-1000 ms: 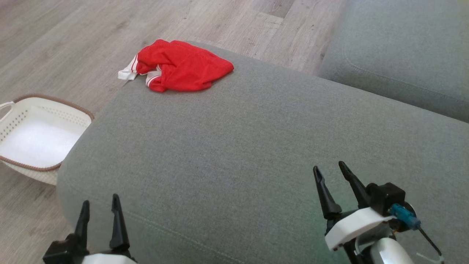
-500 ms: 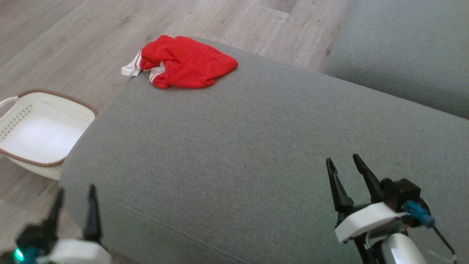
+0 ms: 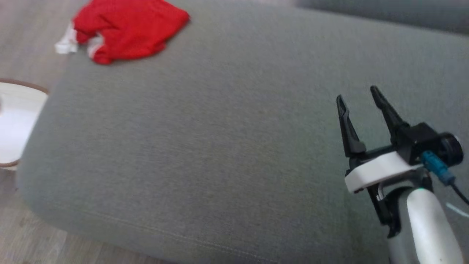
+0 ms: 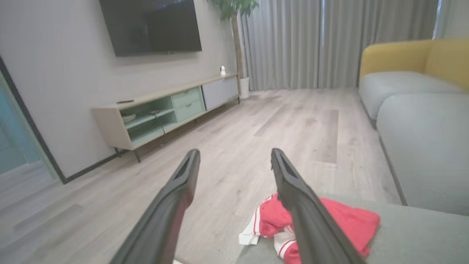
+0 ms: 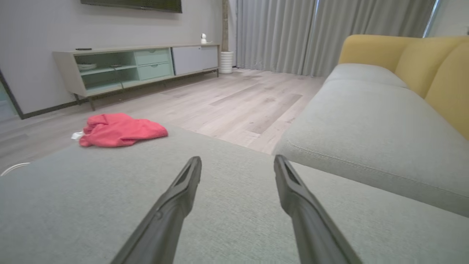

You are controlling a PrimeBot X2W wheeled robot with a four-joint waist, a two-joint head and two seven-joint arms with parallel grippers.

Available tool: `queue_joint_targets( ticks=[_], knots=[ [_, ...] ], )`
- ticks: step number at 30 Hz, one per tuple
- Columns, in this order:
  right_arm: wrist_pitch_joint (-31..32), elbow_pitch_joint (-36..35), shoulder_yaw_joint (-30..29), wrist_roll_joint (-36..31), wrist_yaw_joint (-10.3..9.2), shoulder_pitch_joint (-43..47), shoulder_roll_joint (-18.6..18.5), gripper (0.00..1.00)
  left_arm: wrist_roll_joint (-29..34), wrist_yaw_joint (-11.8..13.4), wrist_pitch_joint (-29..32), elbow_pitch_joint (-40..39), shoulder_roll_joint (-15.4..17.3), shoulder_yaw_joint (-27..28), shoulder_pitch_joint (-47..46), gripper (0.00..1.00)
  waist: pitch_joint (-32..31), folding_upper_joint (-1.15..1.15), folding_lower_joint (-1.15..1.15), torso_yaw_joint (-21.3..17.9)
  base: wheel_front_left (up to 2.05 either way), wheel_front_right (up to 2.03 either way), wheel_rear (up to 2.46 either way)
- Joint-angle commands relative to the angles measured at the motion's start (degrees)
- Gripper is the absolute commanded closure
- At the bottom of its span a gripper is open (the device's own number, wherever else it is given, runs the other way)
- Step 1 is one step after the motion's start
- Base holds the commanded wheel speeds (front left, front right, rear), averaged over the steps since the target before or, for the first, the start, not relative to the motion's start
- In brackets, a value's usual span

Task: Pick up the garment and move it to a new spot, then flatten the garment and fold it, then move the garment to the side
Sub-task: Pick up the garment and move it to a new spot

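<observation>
The garment (image 3: 126, 27) is a crumpled red piece with white trim, lying at the far left corner of a grey cushion (image 3: 220, 146). It also lies low in the left wrist view, garment (image 4: 340, 220), partly behind one dark finger, and at the left of the right wrist view, garment (image 5: 121, 130). My right gripper (image 3: 359, 93) hovers open over the cushion's right side, far from the cloth, nothing between its fingers. The left gripper (image 4: 234, 154) is open too, empty, pointing over the floor just left of the garment.
A white basket (image 3: 14, 121) with a brown rim stands on the wood floor left of the cushion. A second grey cushion (image 5: 366, 121) with yellow backrests lies to the right. A TV cabinet (image 5: 135, 66) lines the left wall.
The head camera has tilted and turned, so the whole picture shifted: the garment sits nearer the top left and the left gripper has left the head view. The right gripper appears higher.
</observation>
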Motion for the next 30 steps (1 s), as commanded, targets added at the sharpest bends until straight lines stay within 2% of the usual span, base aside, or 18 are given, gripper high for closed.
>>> queue_joint_targets(
  ticks=[1,5,11,15,26,27,28,29,30],
  knots=[
    [1.0,-3.2,1.6,-0.7,0.37,-2.5,-0.2,0.00,-0.4,-0.3,2.2,2.4,4.3,3.3,-5.1,0.00,7.5,0.00,-0.02,-6.4,0.00,0.00,0.00],
    [2.9,-6.3,1.9,-2.7,0.37,-4.3,-0.2,0.00,-1.5,-1.3,6.0,11.9,4.6,3.2,-12.8,0.00,12.4,0.00,-0.02,-9.8,0.00,0.00,0.00],
    [4.8,-10.9,0.0,-5.2,0.37,-4.8,-0.2,0.00,-2.0,-5.8,9.1,21.2,2.1,-0.2,-18.9,0.00,19.0,0.00,-0.02,-12.5,0.00,0.00,0.00],
    [5.3,-13.4,-1.1,-5.9,0.37,-4.7,-0.2,0.00,-2.7,-8.1,8.9,26.5,0.2,-1.3,-21.1,0.00,22.6,0.00,-0.02,-13.5,0.00,0.00,0.00],
    [6.2,-17.5,-2.0,-6.9,0.37,-5.1,-0.2,0.00,-2.6,-11.3,5.7,37.5,-1.9,-2.5,-25.3,0.00,26.8,0.00,-0.02,-14.6,0.00,0.00,0.00],
    [6.2,-17.6,-2.2,-6.9,0.37,-5.1,-0.2,0.00,-2.5,-11.7,5.5,38.3,-2.1,-2.7,-25.7,0.24,26.8,0.00,-0.02,-14.6,0.00,0.00,0.00],
    [6.1,-17.5,-2.4,-6.8,0.37,-5.0,-0.2,0.00,-2.5,-12.1,5.3,39.1,-2.4,-2.9,-26.1,0.63,26.8,0.00,-0.02,-14.6,0.00,0.00,0.00],
    [6.0,-17.4,-2.5,-6.8,0.37,-5.0,-0.2,0.00,-2.3,-12.4,5.0,39.8,-2.5,-3.2,-26.5,0.91,26.7,0.00,-0.02,-14.6,0.00,0.00,0.00],
    [5.8,-17.2,-2.7,-6.6,0.37,-5.0,-0.2,0.00,-1.9,-12.8,4.7,40.4,-2.6,-3.7,-26.8,1.00,26.4,0.00,-0.02,-14.7,0.00,0.00,0.00]
  ],
)
